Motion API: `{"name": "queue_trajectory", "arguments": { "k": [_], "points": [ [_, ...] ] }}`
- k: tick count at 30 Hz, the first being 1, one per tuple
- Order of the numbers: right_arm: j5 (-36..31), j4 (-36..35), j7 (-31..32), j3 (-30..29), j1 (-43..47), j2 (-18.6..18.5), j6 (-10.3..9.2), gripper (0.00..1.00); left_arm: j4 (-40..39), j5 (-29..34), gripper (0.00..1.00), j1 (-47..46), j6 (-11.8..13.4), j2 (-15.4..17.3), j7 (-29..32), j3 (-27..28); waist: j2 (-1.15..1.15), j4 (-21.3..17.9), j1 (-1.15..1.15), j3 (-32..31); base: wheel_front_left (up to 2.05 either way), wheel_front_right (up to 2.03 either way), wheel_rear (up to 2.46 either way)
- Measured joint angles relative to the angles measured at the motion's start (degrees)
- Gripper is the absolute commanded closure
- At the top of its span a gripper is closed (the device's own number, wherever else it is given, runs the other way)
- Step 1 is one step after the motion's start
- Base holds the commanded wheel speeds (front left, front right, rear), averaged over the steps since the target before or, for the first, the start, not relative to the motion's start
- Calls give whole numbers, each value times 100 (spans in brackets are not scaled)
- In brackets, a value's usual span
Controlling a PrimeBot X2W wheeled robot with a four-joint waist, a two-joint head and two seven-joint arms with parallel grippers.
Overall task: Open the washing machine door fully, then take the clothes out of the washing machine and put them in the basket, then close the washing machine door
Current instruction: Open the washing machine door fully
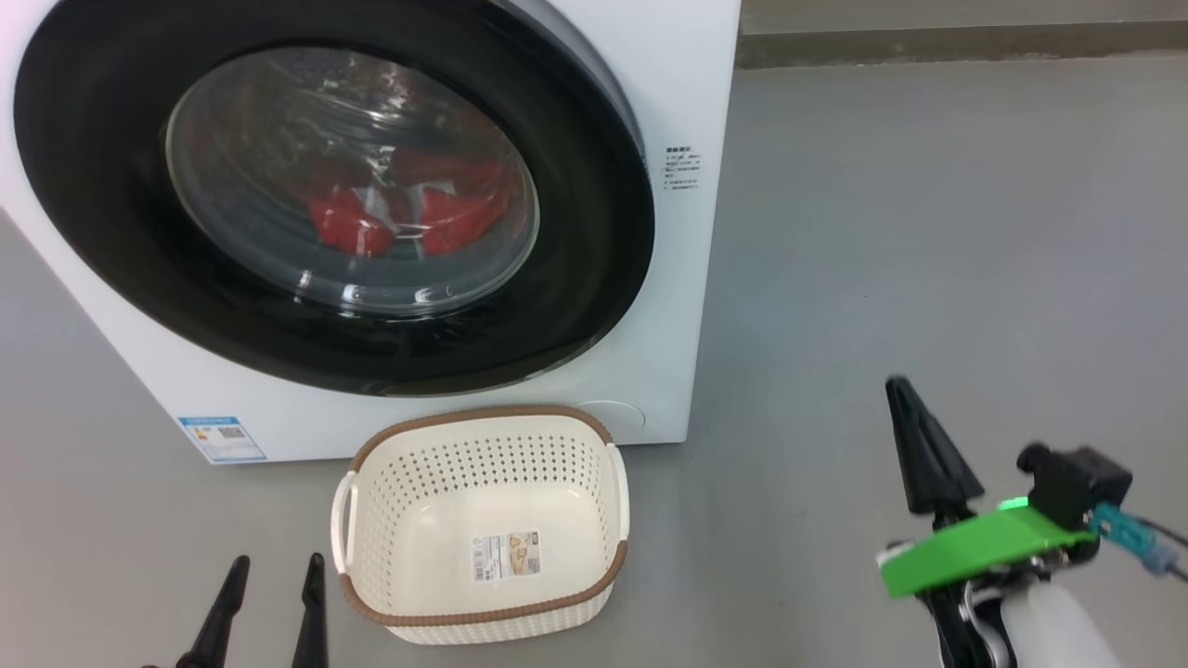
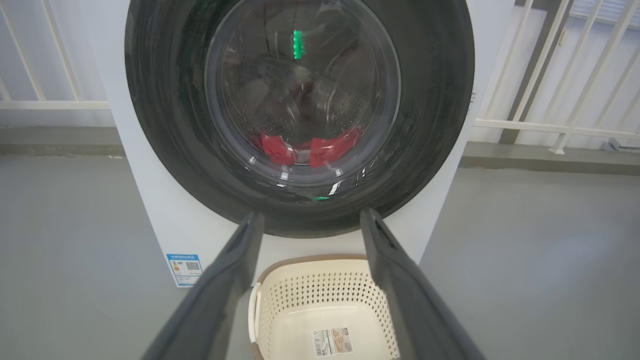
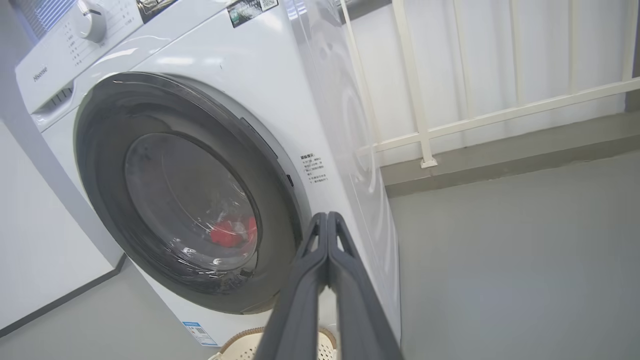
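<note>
The white washing machine stands ahead with its black-rimmed round door closed. Through the glass window I see the red clothes lying at the bottom of the drum. The cream basket with a brown rim sits empty on the floor just before the machine. My left gripper is open at the lower left, beside the basket, with nothing between its fingers. My right gripper is shut on nothing, raised at the lower right, away from the door. In the right wrist view its fingers are pressed together before the door's right rim.
Grey floor spreads to the right of the machine. A white railing and a low kerb run behind it. A white wall stands on the machine's other side. A blue label marks its base.
</note>
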Motion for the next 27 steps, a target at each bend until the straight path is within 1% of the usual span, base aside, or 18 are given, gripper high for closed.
{"name": "queue_trajectory", "arguments": {
  "k": [3,7,10,19,22,27],
  "points": [
    [234,5,-2,70,-366,-2,0,100,-7,0,0,-23,0,-4,0,-52,0,68,0,61,0,0,0],
    [379,68,-2,79,-934,-31,0,100,-21,-1,0,-176,0,-27,0,-113,0,181,0,197,0,0,0],
    [656,158,-3,69,-1378,-54,0,100,-42,-1,0,-309,0,-30,0,-154,0,282,0,320,0,0,0],
    [1271,579,-45,87,-2755,-398,0,100,-84,-38,0,-755,0,-69,0,-347,0,624,0,770,0,0,0],
    [1566,839,-45,224,-3166,-566,0,100,-85,-121,0,-862,0,-77,0,-412,0,733,0,929,0,0,0],
    [2414,1270,18,811,-3842,-914,0,100,-64,-155,0,-1050,0,-80,0,-523,0,903,0,1172,0,0,0]
  ]
}}
